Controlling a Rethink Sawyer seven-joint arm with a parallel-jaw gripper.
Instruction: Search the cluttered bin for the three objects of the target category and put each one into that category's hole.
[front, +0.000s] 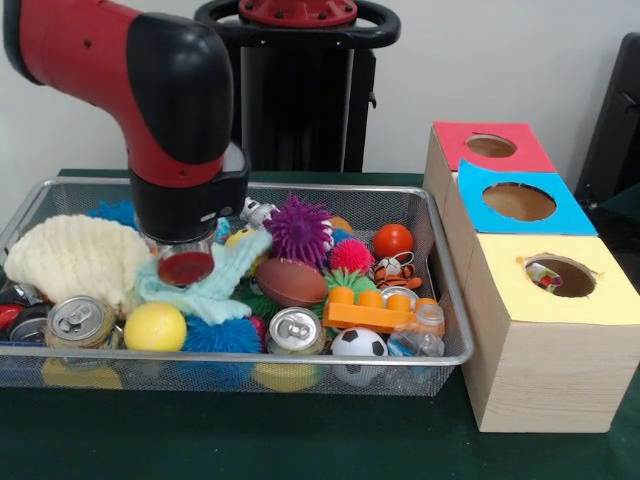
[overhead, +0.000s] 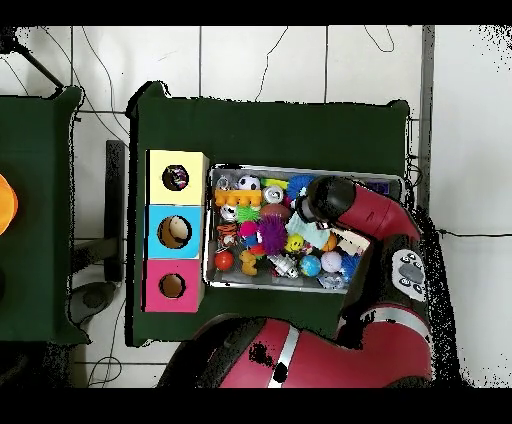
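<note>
**Red arm down in the bin, search under way**

Wire-mesh bin (front: 455, 330) holds the clutter: cans, balls, spiky toys, a knitted cream cloth (front: 70, 255). From the front, the gripper (front: 186, 262) sits low over a pale green cloth (front: 215, 285), and I cannot tell whether it is wide or closed. Beside the bin stands the wooden box (front: 540, 370); its yellow hole (front: 562, 276) already shows something inside.

From overhead, the arm (overhead: 350, 205) covers the bin's right part. Judging by this, picking is in hand; next comes a drag of the cloth away from the holes.
</note>
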